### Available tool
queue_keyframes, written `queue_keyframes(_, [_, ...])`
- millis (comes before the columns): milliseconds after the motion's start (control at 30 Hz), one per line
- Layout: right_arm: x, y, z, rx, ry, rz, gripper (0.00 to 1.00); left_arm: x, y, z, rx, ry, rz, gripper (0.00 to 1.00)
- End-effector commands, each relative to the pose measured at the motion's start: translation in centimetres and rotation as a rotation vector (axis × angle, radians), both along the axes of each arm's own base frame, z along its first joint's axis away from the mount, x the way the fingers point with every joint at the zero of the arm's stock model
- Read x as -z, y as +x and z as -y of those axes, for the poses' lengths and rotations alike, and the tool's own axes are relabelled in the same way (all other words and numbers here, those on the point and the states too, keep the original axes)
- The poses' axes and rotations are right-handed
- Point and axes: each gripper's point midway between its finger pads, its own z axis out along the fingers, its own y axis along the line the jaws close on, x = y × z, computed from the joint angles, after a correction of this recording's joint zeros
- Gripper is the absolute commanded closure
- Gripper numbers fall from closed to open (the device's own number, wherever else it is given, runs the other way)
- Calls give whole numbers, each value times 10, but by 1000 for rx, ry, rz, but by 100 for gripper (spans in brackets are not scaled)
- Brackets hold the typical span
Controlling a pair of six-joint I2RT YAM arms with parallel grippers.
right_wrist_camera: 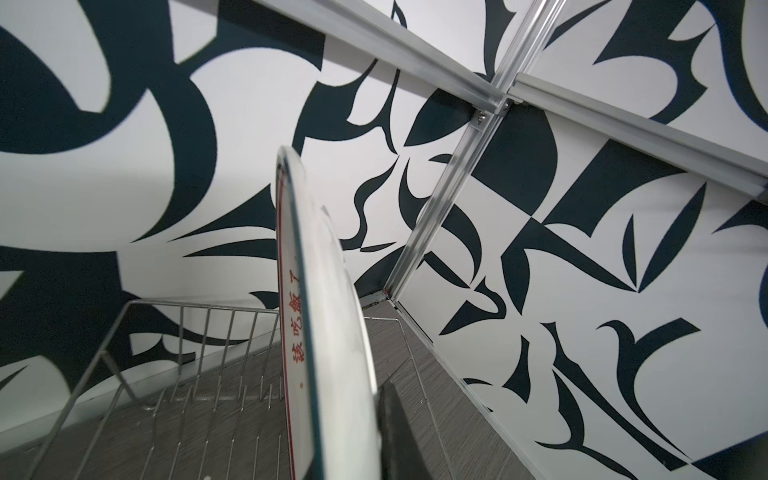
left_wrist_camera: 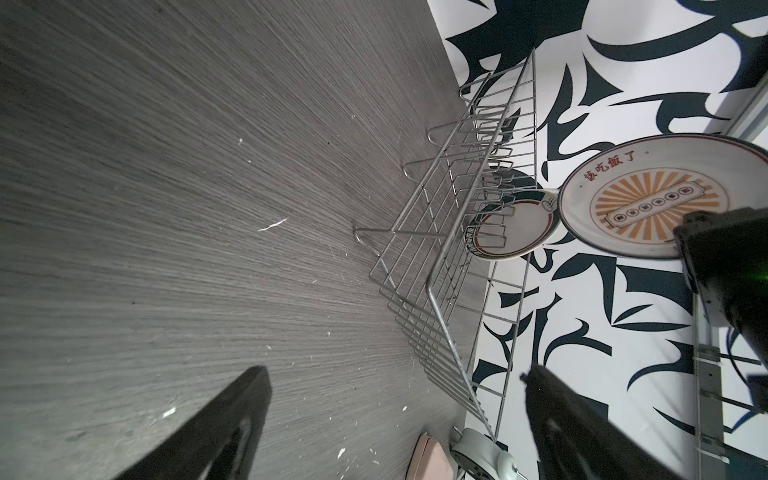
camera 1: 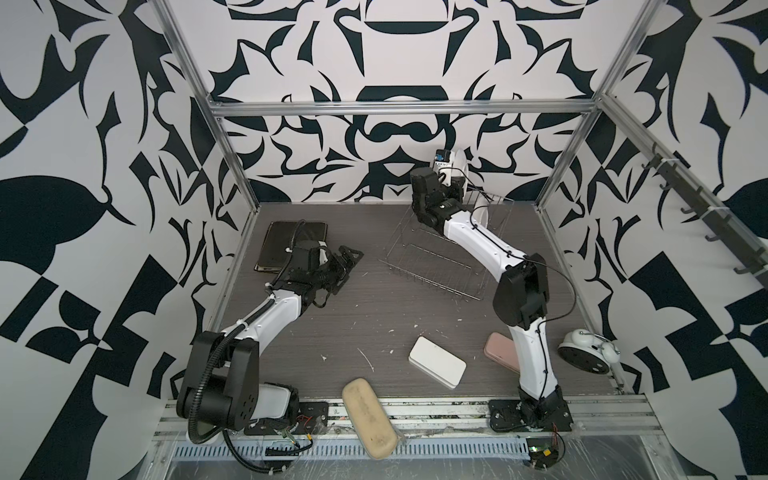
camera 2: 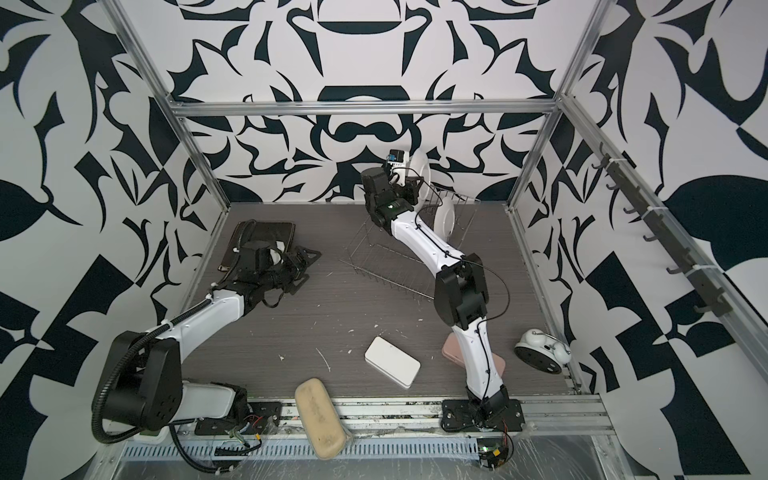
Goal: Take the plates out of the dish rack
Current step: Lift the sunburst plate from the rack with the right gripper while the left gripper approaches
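1. We clamp the sunburst plate (left_wrist_camera: 640,199) in our right gripper (camera 1: 456,183) above the dish rack (camera 1: 432,266), near the worktop's back edge.
2. Another round plate (left_wrist_camera: 511,224) stands in the rack.
3. Our left gripper (camera 1: 347,257) gapes wide beside the black case (camera 1: 282,232).

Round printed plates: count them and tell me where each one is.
2. The raised plate is held on edge by the right gripper, above the dish rack; the racked plate stands at the rack's far end. The right arm may hide more.
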Motion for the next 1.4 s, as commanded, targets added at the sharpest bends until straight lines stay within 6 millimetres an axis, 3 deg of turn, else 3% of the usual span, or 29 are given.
queue_keyframes(0, [-72, -37, 2, -82, 146, 154, 100, -22, -2, -5, 10, 22, 46, 1])
queue_keyframes(333, [-65, -120, 3, -436, 513, 97, 100, -53, -8, -52, -48, 129, 90, 1])
queue_keyframes(433, [-59, -145, -9, -579, 629, 80, 100, -66, -11, -61, -50, 166, 108, 1])
queue_keyframes(500, [-54, -160, -29, -721, 727, 49, 100, -75, -13, -62, -44, 188, 124, 1])
queue_keyframes(633, [-27, -179, -61, -852, 933, -60, 100, -95, -15, -62, -30, 202, 152, 1])
queue_keyframes(900, [22, -192, -113, -970, 1298, -162, 100, -133, -19, -65, -42, 218, 212, 1])
queue_keyframes(1167, [64, -216, -176, -1012, 1348, -312, 100, -156, -22, -66, -22, 250, 231, 1])
queue_keyframes(1367, [98, -227, -231, -1043, 1397, -430, 100, -154, -22, -68, -14, 279, 203, 1])
